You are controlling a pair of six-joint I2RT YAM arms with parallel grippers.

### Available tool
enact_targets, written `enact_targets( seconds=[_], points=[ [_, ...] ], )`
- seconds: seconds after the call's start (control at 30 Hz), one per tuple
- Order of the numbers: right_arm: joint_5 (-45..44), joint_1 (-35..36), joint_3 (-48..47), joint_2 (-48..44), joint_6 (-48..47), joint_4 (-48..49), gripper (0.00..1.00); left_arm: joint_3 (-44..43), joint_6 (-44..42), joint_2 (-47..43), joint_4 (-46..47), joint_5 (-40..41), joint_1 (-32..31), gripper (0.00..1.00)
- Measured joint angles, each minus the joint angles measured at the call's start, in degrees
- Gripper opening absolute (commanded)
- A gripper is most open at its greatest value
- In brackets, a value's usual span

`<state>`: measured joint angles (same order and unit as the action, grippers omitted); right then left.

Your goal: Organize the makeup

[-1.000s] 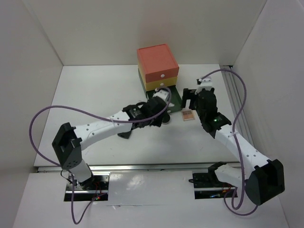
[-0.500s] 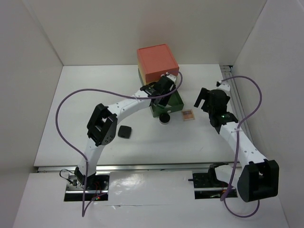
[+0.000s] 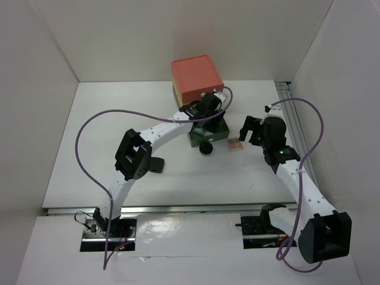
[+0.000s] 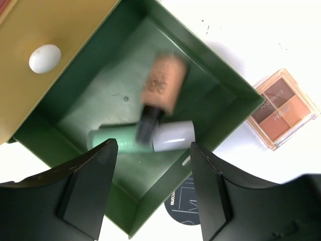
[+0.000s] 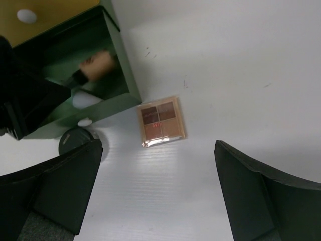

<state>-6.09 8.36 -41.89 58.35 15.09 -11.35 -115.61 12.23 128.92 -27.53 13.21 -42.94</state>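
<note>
My left gripper [image 3: 209, 114] is open and empty above the open green drawer [image 3: 221, 126] of the stacked box. In the left wrist view its fingers [image 4: 85, 186] frame the drawer wall [image 4: 165, 191]. A mint tube [image 4: 118, 140] lies inside the drawer, and a blurred beige bottle with a dark cap [image 4: 161, 83] lies over it. A round black pot [image 3: 206, 148] stands just in front of the drawer. The pink palette [image 3: 236, 144] lies to its right. My right gripper [image 3: 252, 127] is open and empty, hovering above the palette [image 5: 161, 121]. A black square compact [image 3: 156, 165] lies left of centre.
The coral-topped drawer box [image 3: 196, 77] stands at the back centre. Its yellow drawer [image 4: 55, 27] is shut and has a white knob [image 4: 44, 57]. A rail [image 3: 291, 113] runs along the right wall. White walls enclose the table.
My left gripper has moved from above the table down and back to over the green drawer. The beige bottle now lies blurred in the drawer. My right gripper swung right, then back towards the palette.
</note>
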Motion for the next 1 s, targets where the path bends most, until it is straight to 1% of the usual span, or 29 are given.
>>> enact_targets(
  seconds=[0.1, 0.2, 0.3, 0.33, 0.43, 0.5, 0.6, 0.67, 0.73, 0.8, 0.87, 1.0],
  points=[
    [2.4, 0.0, 0.6, -1.0, -0.6, -0.3, 1.00, -0.2, 0.1, 0.0, 0.0, -0.2, 0.0, 0.73],
    [4.7, 0.7, 0.8, -1.7, -1.9, -0.6, 1.00, -0.2, 0.2, -0.1, 0.0, -0.4, 0.0, 0.77],
    [6.8, 3.6, 0.8, -1.4, -3.5, -0.7, 1.00, 2.3, 1.1, -2.4, -0.2, -0.6, 0.0, 0.82],
    [7.4, 5.4, 0.8, -0.9, -4.0, -0.7, 1.00, 3.8, 1.5, -3.9, -0.3, -0.7, 0.0, 0.82],
    [8.0, 13.2, 0.8, 2.7, -5.3, 0.0, 1.00, 13.1, 3.7, -13.7, -1.3, -1.0, 0.0, 0.87],
    [6.7, 19.1, 0.8, 6.4, -5.8, 0.7, 1.00, 21.8, 6.3, -23.2, -0.5, -0.9, 0.0, 0.91],
    [3.1, 26.2, 0.6, 13.9, -6.3, 1.7, 1.00, 34.6, 10.0, -38.8, -0.8, 0.1, 0.0, 1.00],
    [1.0, 28.8, 0.5, 18.7, -6.7, 2.3, 1.00, 42.8, 13.8, -49.1, -0.1, 1.2, 0.0, 1.00],
    [-1.0, 29.6, 0.3, 22.9, -6.6, 3.3, 1.00, 50.4, 17.2, -57.8, -1.0, 2.4, 0.0, 1.00],
    [-2.7, 29.7, 0.0, 26.4, -6.1, 5.2, 1.00, 56.5, 20.3, -63.6, -2.8, 3.5, 0.0, 1.00],
    [-4.3, 29.7, -0.7, 29.4, -5.5, 7.6, 1.00, 61.2, 23.4, -66.9, -5.4, 4.8, 0.0, 1.00],
    [-5.5, 29.8, -2.5, 34.4, -5.5, 13.4, 1.00, 66.6, 28.8, -68.4, -10.6, 6.0, 0.4, 1.00]
  ],
)
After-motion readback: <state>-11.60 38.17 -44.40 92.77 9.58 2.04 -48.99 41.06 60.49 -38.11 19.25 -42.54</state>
